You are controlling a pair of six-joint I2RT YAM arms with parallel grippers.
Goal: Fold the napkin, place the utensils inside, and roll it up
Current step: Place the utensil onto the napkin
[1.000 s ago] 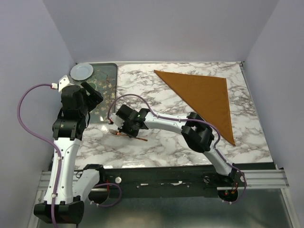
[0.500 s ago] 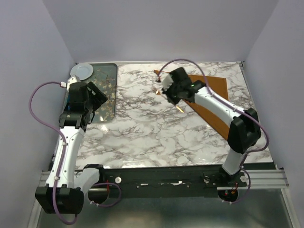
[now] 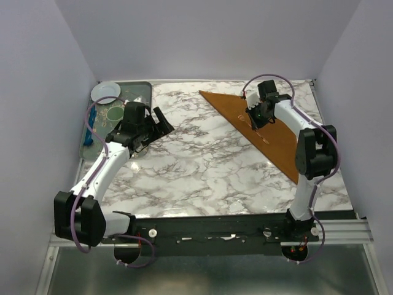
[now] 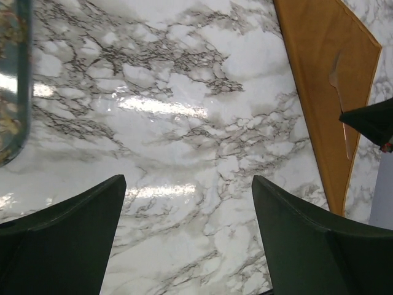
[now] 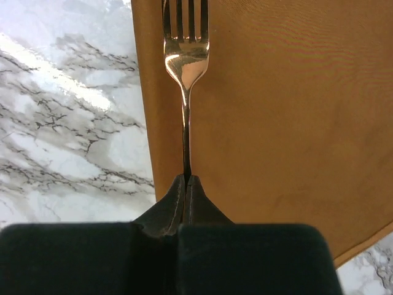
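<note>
The glossy white, grey-veined marble tabletop (image 3: 202,166) carries one napkin (image 3: 279,141), a matte rust-orange triangle at the far right. The right gripper (image 5: 186,184), low and left of centre a second ago, now hangs over it, fingers clamped on the thin handle of the single shiny copper fork (image 5: 186,67). The left gripper (image 4: 187,181) has its two dark fingers wide apart, empty.

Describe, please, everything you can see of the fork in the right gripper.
The fork is slim, shiny copper-coloured metal, with tines partly cut off by the picture's edge and a thin handle. The right gripper is shut on the handle, holding it over the napkin near its edge; contact with cloth is unclear.
</note>
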